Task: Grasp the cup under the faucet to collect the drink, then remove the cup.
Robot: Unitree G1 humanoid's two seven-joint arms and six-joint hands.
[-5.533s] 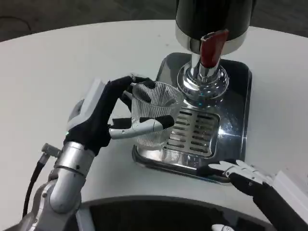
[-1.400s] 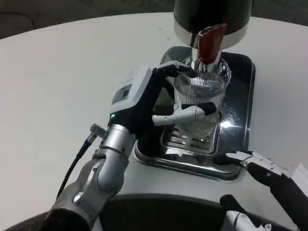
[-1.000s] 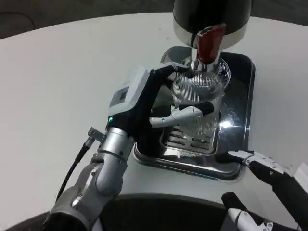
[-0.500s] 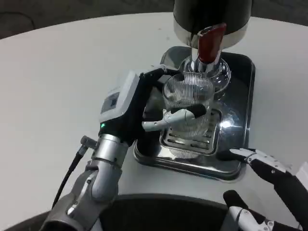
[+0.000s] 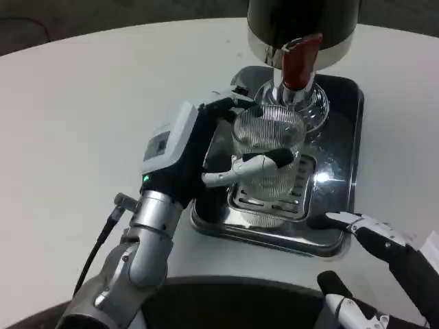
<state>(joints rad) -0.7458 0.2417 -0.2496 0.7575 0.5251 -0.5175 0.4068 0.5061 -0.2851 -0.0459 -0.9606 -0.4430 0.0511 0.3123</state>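
so, starting at the left, my left forearm [image 5: 147, 236] rises from the lower left corner across the white desk [image 5: 75, 116], and the left hand [image 5: 182, 154] at its end reaches over the left edge of the steel drip tray [image 5: 343, 226]. i can see that hand wrapped around the ribbed clear cup [image 5: 266, 154]: the thumb [image 5: 243, 163] crosses the near side of the glass and the other fingers curl round its far rim, so the cup is gripped. the cup stands upright over the slotted grate [image 5: 274, 199] in the tray, a little to the left of and below the chrome faucet [image 5: 293, 89] with its red tap lever [image 5: 299, 62]. whether the base of the cup touches the grate or hangs just above it i cannot tell. behind the faucet sits the black body of the dispenser [image 5: 302, 20]. at the lower right my right hand [image 5: 384, 243] is held up in the air by the near right corner of the tray, fingers stretched out and apart, holding nothing.
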